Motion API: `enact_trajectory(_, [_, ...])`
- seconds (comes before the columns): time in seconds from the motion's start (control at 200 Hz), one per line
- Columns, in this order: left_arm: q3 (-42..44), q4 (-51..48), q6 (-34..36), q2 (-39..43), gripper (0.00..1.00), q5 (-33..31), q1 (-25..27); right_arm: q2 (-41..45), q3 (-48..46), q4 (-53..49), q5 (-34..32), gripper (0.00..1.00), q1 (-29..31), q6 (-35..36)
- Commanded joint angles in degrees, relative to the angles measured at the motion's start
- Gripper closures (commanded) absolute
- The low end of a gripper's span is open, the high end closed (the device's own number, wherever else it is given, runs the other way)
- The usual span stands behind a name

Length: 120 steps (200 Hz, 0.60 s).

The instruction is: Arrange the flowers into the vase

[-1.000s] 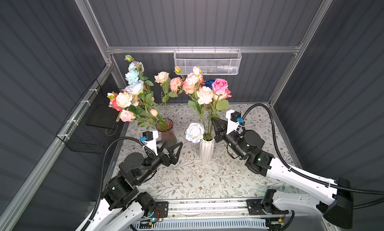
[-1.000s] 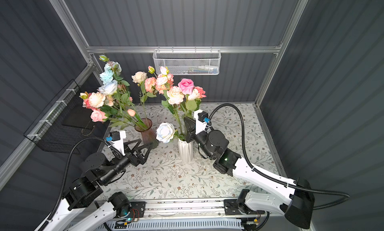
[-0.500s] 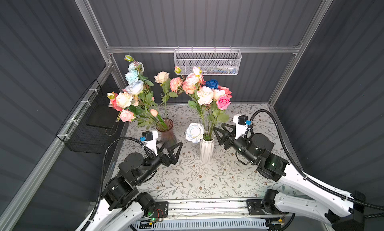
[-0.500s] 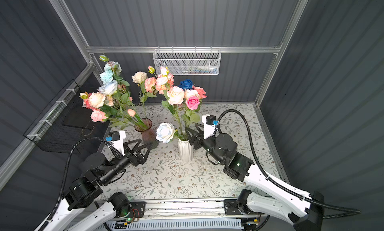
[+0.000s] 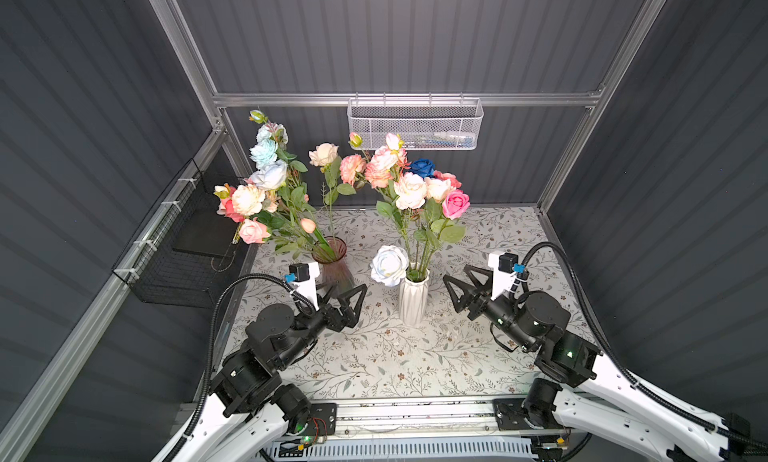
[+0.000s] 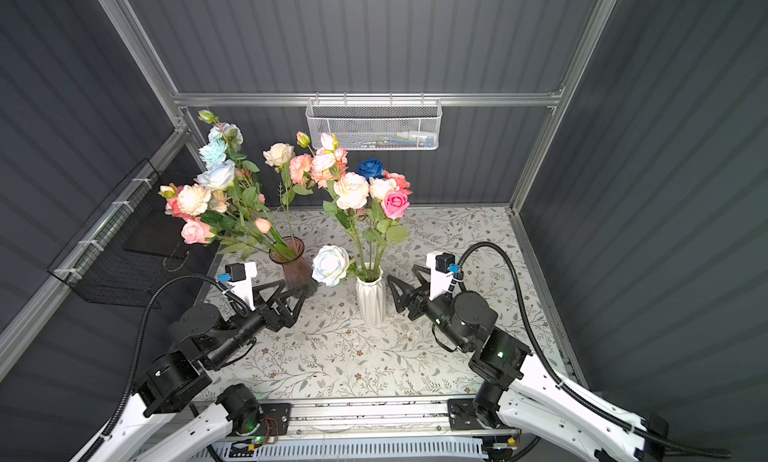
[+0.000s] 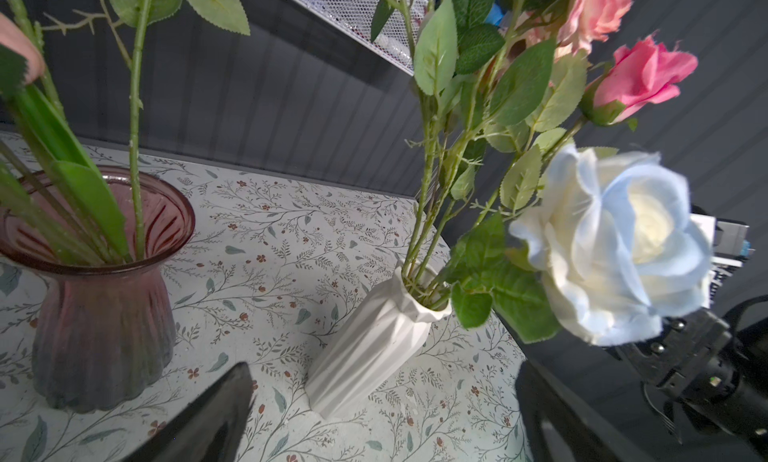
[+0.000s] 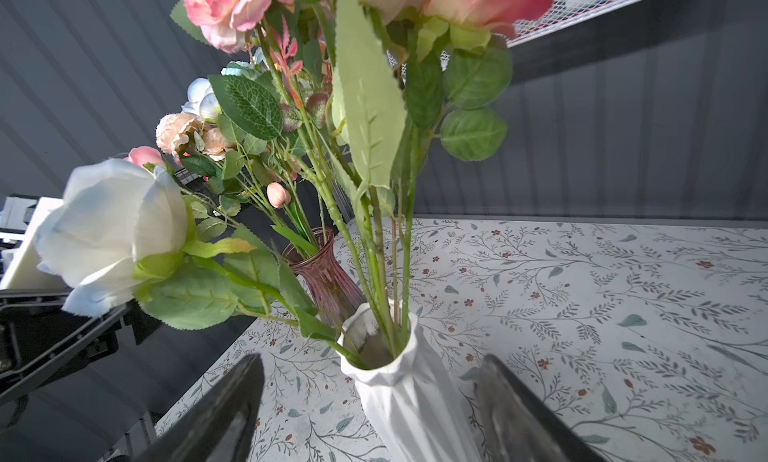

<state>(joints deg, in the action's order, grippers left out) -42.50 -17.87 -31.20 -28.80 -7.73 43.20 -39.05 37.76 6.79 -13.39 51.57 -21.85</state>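
— Where is the pink rose (image 5: 456, 203)?
— In the white vase (image 5: 413, 302), mid-table (image 5: 415, 356), with other flowers (image 5: 409, 190). The right gripper (image 5: 455, 273) sits just beside that vase, jaws wide, holding nothing.
— What changed?
— A second ago it was shut at the stems. It has let go and backed off. The left gripper (image 5: 349, 291) is wide open, empty and unmoved, by the red vase (image 5: 332, 256).

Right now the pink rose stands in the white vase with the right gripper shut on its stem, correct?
No. The pink rose stands in the white vase, but the right gripper is open, clear of the stem; a top view shows it.
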Motion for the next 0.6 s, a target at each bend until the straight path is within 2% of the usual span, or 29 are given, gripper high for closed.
enact_trajectory(0.0, [2.31, -0.73, -2.43, -0.23, 0.0, -3.05, 0.22, 2.06, -1.34, -1.4, -2.41, 0.17, -0.09, -0.39])
enact_trajectory(0.105, [4.04, -4.07, -4.77, -0.51, 0.0, -8.88, 0.22, 3.03, -2.5, -2.25, -4.07, 0.15, -0.08, -0.83])
enact_trajectory(0.26, [5.8, -13.03, -10.44, -1.79, 0.0, -25.39, 0.21, 5.39, -4.05, -2.48, -5.89, 0.1, -0.07, -1.09])
enact_trajectory(0.37, [4.85, -19.09, -13.92, -6.37, 0.0, -37.4, 0.2, 7.41, -4.69, -2.74, -6.81, 0.05, -0.09, -0.7])
enact_trajectory(0.46, [5.46, -18.1, -11.93, -10.3, 0.0, -40.6, 0.2, 9.0, -5.08, -2.85, -7.26, 0.01, -0.07, -0.07])
enact_trajectory(0.595, [6.77, -13.24, -7.13, -15.31, 0.0, -45.02, 0.21, 11.05, -5.56, -2.9, -7.96, 0.01, -0.09, 0.87])
